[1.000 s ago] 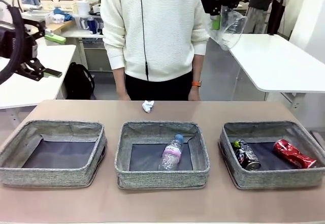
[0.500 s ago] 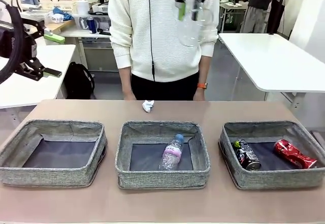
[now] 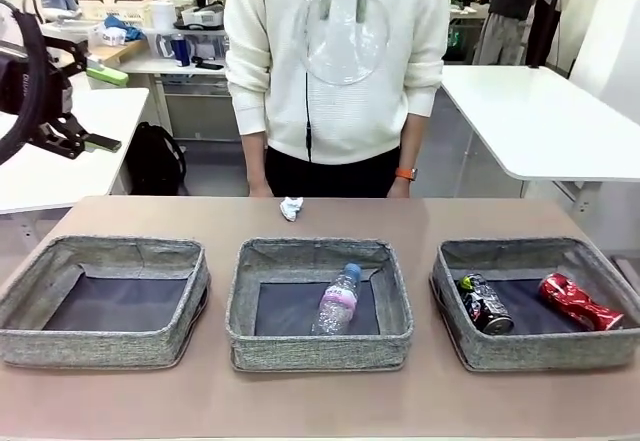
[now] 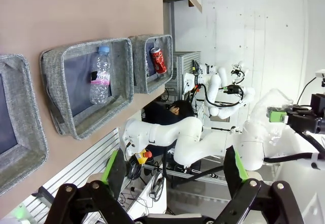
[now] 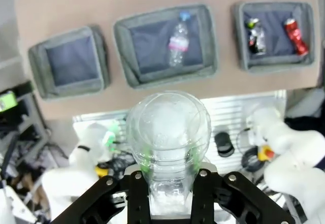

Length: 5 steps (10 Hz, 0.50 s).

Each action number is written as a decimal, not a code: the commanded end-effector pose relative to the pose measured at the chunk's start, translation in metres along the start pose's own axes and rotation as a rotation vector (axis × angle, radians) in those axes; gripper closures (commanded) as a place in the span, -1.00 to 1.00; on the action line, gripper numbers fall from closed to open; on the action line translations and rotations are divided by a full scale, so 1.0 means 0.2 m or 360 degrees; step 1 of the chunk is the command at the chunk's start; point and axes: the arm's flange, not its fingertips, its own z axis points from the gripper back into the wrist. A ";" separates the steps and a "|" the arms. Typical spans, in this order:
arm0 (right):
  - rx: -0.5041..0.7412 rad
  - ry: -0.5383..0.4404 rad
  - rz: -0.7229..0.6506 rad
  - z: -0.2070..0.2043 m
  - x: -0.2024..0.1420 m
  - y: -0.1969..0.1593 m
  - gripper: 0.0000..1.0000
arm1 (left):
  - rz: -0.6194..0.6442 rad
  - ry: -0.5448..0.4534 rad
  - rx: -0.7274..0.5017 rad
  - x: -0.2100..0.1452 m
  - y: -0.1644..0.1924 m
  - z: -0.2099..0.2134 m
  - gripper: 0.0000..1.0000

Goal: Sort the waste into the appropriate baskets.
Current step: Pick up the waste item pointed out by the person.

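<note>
**Setting.** A workroom with white tables and cluttered shelves in the background. A brown desk (image 3: 320, 406) runs across the foreground. A person (image 3: 405, 81) in a white knitted sweater stands at its far side with arms hanging and an orange wristband (image 3: 403, 173) on one wrist.

**Item 1, left basket** (image 3: 100, 349). Grey woven fabric with soft walls and a dark flat bottom, on the left part of the desk.

**Item 2, middle basket** (image 3: 320, 353). Same make, at the centre of the desk. It contains the clear bottle (image 3: 338, 306), which has a pink label and a blue cap and lies on its side with the cap toward the person.

**Item 3, right basket** (image 3: 540, 353). Same make, on the right part of the desk. It contains the dark can (image 3: 485, 306) at its left end and the red crushed can (image 3: 580, 303) at its right end. Both lie down and are apart from each other.

**Item 4, white paper wad** (image 3: 291, 208). It sits on the bare desk near the far edge, just in front of the person and beyond the middle basket.

**Item 5, crumpled clear plastic** (image 3: 345, 41). It is held high above the desk and, in the front view, hangs before the person's chest. In the right wrist view it bulges out past the grip, with all three baskets far below.

**Item 6, right fingers** (image 5: 138, 186). Drawn narrow and clamped on the near end of the crumpled clear plastic.

**Item 7, left fingers** (image 4: 116, 165). Spread wide and holding nothing, raised off to the left side of the desk. The left wrist view is rolled sideways.
</note>
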 end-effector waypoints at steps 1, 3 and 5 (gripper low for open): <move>-0.0060 -0.0076 0.0031 -0.08 -0.01 0.06 0.37 | -0.0003 0.0003 -0.0004 -0.01 -0.01 0.01 -1.00; -0.0049 -0.0010 0.0034 -0.09 0.02 0.08 0.37 | -0.0003 0.0003 -0.0004 -0.01 -0.01 0.01 -1.00; -0.0065 0.0017 0.0023 -0.10 0.04 0.09 0.37 | -0.0003 0.0003 -0.0004 -0.01 -0.01 0.01 -1.00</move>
